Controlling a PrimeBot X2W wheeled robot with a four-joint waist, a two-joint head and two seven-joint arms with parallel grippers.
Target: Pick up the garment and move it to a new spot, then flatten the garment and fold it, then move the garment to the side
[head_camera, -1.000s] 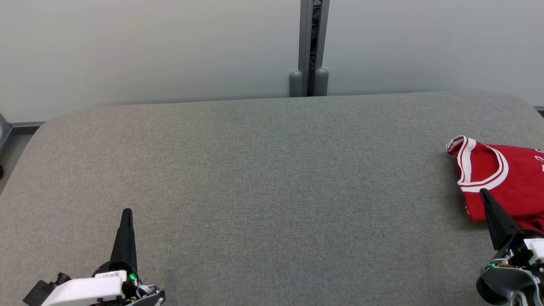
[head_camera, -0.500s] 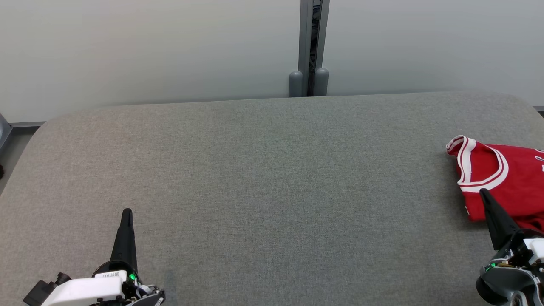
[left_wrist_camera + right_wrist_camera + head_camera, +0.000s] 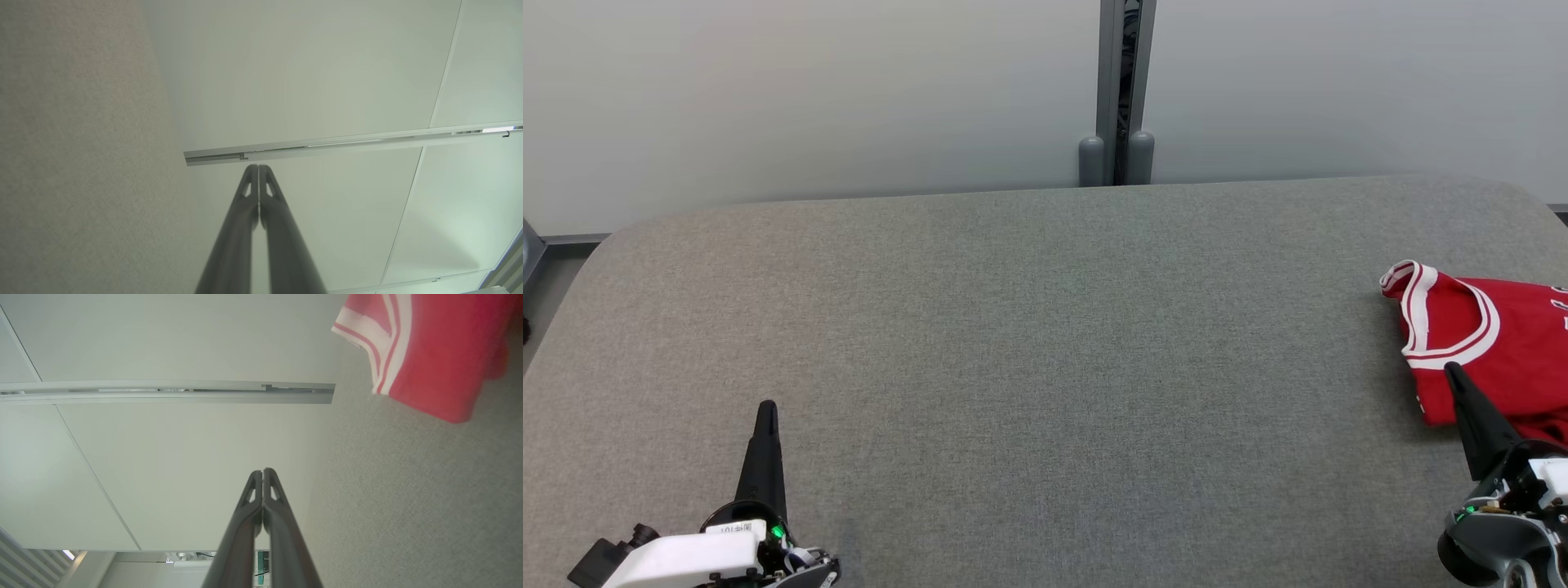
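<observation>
1. Left claw (image 3: pixel 766 406): long dark fingers (image 3: pixel 762 465), matte, tapering to a blunt tip.
2. Behind it there's a white boxy housing (image 3: pixel 682 559) with a small printed label, a green LED (image 3: pixel 778 532), a black plug stub (image 3: pixel 605 559) on the outer end and thin wires at the base.
3. Right claw (image 3: pixel 1450 369): same dark fingers, grey rounded wrist shell (image 3: pixel 1494 539), white block (image 3: pixel 1553 472), green light.
4. Wrist views: small triangular cut-outs (image 3: pixel 246 190) just below each fingertip.

free: grey table (image 3: pixel 1013 367) centre and left | obstacle: red garment (image 3: pixel 1515 347) (folded) at right edge
</observation>
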